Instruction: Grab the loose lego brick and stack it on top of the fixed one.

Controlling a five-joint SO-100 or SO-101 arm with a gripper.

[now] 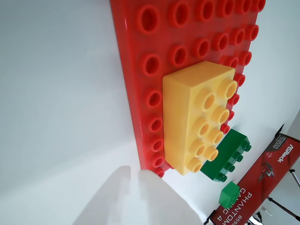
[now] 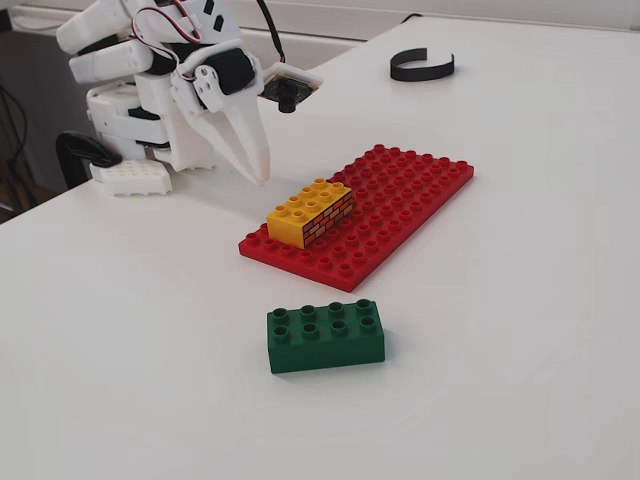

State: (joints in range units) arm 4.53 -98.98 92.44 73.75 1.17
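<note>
White arm (image 2: pixel 190 80) hunched, fingers (image 2: pixel 255 165) down

Open table (image 2: pixel 520 330) around green brick (image 2: pixel 325 337); baseplate (image 2: pixel 420 190) apart.

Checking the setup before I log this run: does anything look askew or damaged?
Nothing stands out. The green brick sits flat, studs up, on the table off the red baseplate; the yellow brick is seated squarely on the baseplate.

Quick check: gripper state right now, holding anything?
Gripper: fingers together, looks closed, holding nothing; green brick lies loose on the table.
</note>
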